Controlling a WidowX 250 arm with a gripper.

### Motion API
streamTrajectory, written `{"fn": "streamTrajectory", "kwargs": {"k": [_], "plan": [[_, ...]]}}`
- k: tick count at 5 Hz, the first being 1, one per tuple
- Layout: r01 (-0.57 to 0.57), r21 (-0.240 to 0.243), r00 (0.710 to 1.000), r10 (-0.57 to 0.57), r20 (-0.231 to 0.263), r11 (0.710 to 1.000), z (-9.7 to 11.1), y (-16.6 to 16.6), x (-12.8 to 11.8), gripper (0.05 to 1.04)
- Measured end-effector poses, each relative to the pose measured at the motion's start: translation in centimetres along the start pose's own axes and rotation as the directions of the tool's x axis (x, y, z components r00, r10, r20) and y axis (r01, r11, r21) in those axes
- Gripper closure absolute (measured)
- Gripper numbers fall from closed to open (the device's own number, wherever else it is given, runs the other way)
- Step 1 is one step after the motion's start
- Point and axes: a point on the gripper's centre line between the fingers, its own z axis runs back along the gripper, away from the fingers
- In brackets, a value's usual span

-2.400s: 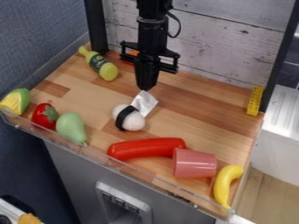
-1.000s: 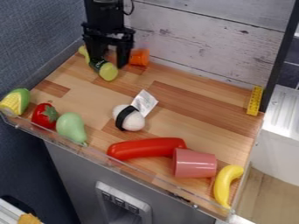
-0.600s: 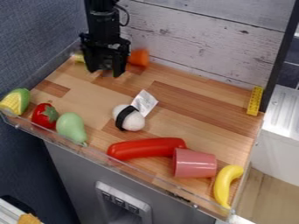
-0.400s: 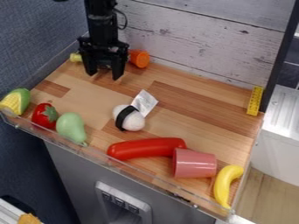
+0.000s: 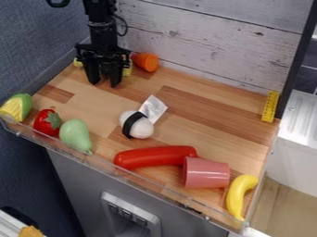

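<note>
The black gripper (image 5: pixel 104 84) hangs over the back left of the wooden work surface, its two fingers apart and pointing down. Behind it lies the yellow-green bottle (image 5: pixel 127 70), mostly hidden; one end shows on the right of the gripper and the neck on the left. Contact between them cannot be told. Just right of the gripper, by the back wall, is an orange object (image 5: pixel 146 61). A white ball-shaped piece with a black band (image 5: pixel 140 127) sits mid-surface, against a small silvery-white tag (image 5: pixel 153 109).
Along the left front are corn (image 5: pixel 16 107), a red tomato or strawberry (image 5: pixel 47 122) and a green pear (image 5: pixel 75 134). A red sausage-like piece (image 5: pixel 155 157), a pink cup on its side (image 5: pixel 206 173) and a banana (image 5: pixel 240 196) lie toward the front right. A yellow ruler piece (image 5: pixel 270 106) is at the right edge.
From the middle back, the gripper has moved left to the bottle and its fingers have spread. The bottle has turned to lie more sideways. Lately the fingers have come somewhat closer together.
</note>
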Motion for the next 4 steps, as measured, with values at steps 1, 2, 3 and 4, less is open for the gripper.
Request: {"fn": "streamTrajectory", "kwargs": {"k": [1, 2, 3, 4], "plan": [[0.015, 0.0, 1.0, -0.015, 0.003, 1.0, -0.08, 0.26, 0.08, 0.709], [0.049, -0.001, 0.999, -0.049, 0.006, 0.999, -0.15, 0.25, 0.15, 0.919], [0.076, 0.001, 0.997, -0.076, 0.011, 0.997, -0.16, 0.26, 0.18, 1.02], [0.088, 0.001, 0.996, -0.088, 0.017, 0.996, -0.01, 0.17, 0.47, 1.03]]}}
